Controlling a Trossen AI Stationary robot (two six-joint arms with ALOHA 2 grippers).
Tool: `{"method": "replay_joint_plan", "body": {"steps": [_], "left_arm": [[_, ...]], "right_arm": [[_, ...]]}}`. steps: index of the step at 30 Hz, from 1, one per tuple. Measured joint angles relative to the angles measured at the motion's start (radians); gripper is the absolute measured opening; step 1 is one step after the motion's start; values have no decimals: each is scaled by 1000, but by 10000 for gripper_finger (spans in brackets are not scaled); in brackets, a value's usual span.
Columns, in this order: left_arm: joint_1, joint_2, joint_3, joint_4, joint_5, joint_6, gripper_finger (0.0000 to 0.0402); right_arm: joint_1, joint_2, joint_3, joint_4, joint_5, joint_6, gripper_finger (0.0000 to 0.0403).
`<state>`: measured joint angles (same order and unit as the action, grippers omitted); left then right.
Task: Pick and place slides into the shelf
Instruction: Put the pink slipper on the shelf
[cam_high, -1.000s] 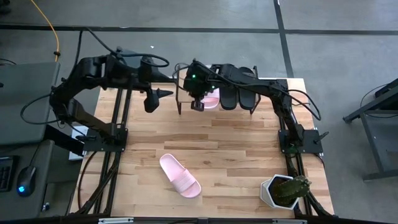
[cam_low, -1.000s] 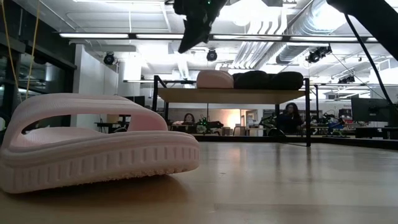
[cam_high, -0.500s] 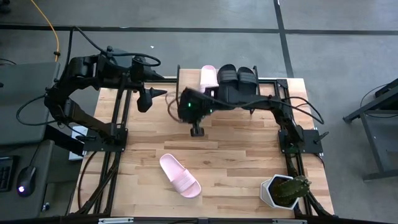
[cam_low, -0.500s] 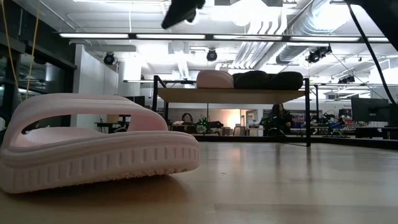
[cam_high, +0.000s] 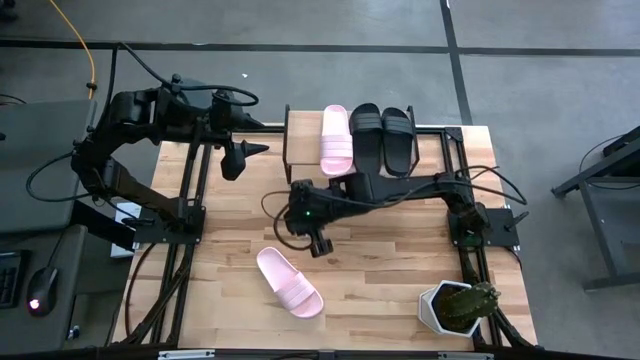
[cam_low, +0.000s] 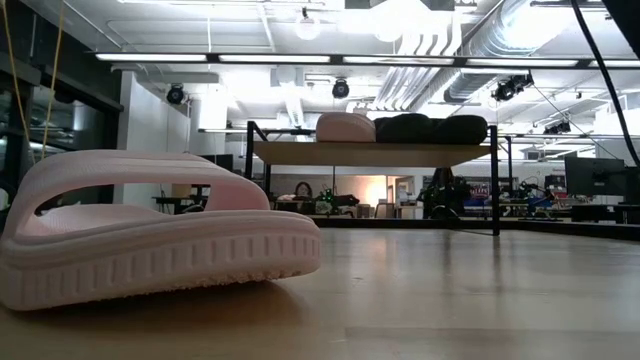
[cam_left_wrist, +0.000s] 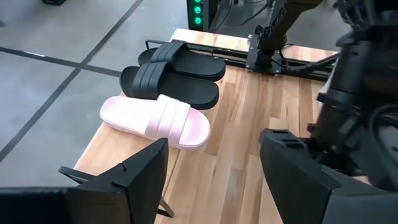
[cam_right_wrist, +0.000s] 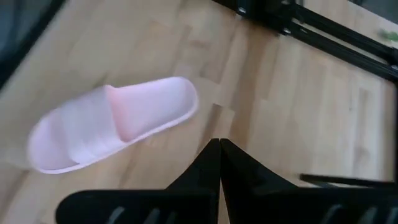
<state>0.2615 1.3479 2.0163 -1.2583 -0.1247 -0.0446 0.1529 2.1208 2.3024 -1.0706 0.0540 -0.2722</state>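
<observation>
Right gripper (cam_high: 322, 246), fingers pressed together and holding nothing, hangs above the table (cam_high: 400, 250) just far of the loose pink slide (cam_high: 289, 282); a second ago it was at the shelf (cam_high: 300, 135). On the shelf at the table's far edge lie three slides side by side: one pink slide (cam_high: 335, 139) and the black pair (cam_high: 382, 138). Left gripper (cam_high: 250, 150), fingers apart and empty, waits at the far left.

On my table (cam_high: 400, 260) I see one pink slide (cam_high: 289, 282), a potted cactus (cam_high: 458, 306), and the shelf (cam_high: 300, 125) carrying three slides (cam_high: 366, 138).
</observation>
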Motion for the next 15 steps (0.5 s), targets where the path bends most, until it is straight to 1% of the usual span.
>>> {"method": "replay_joint_plan", "body": {"steps": [2, 8, 10, 15], "left_arm": [[0, 0, 0, 0, 0, -12, 244], [0, 0, 0, 0, 17, -18, 244], [0, 0, 0, 0, 46, -24, 244], [0, 0, 0, 0, 103, -40, 243]], "right_arm": [[8, 0, 0, 5, -43, 2, 0], [11, 0, 0, 87, -288, 52, 0], [23, -2, -15, 147, -307, 54, 0], [69, -2, -101, 280, -294, 56, 0]]}}
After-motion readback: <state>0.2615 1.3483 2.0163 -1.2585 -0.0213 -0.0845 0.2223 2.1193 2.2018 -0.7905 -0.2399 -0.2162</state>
